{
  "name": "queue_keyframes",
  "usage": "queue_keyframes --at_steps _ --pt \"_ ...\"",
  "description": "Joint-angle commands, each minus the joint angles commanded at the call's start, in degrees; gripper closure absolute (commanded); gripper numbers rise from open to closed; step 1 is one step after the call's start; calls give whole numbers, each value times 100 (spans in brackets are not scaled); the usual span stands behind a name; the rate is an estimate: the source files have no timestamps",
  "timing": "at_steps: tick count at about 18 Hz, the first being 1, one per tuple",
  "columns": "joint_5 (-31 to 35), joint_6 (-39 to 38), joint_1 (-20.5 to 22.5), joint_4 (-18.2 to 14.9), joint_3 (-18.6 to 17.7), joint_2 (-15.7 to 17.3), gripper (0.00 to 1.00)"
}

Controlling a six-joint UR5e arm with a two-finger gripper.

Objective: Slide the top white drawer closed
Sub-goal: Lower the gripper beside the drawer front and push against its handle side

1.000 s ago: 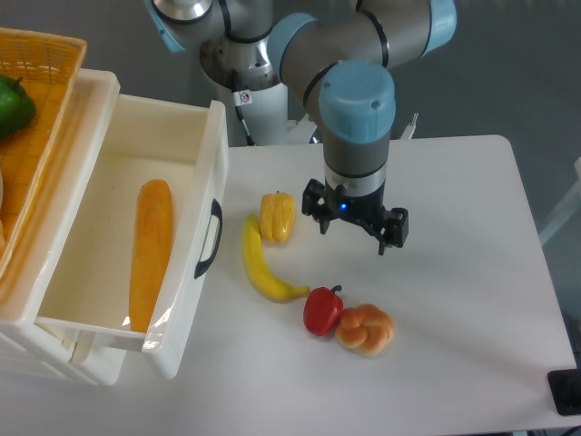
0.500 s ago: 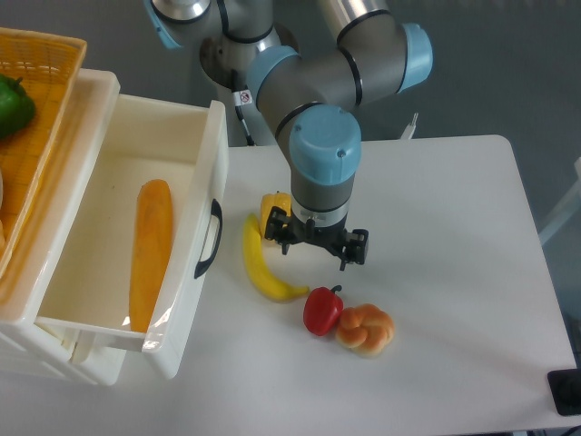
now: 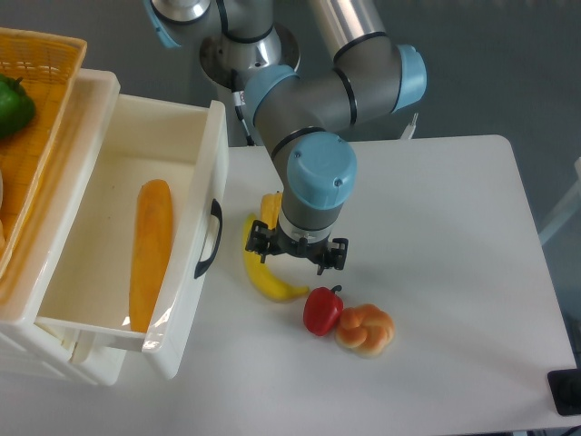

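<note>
Upper left of frame: woven orange basket [image 3: 36, 109] with a green item [image 3: 14, 102] in it, sitting on the cabinet. Just right of it, the top white drawer [image 3: 186, 300] stood pulled well out, filling the left half; long orange vegetable [image 3: 150, 254] lay inside, black handle [image 3: 210, 238] on its front. Center: banana [image 3: 265, 277] and yellow pepper [image 3: 270, 211] on the white table [image 3: 454, 272], gripper [image 3: 295, 258] over them, fingers spread, nothing held, clear of the handle. Lower center: red pepper [image 3: 321, 311] touching a bread roll [image 3: 366, 329].

Claw [image 3: 296, 256] shifted left toward drawer handle [image 3: 211, 238] (now over banana [image 3: 263, 272]).
</note>
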Motion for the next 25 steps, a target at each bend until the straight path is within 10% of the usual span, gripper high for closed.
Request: queue_keyframes --at_steps 25 --pt "-71 35 -272 -28 0 -62 0"
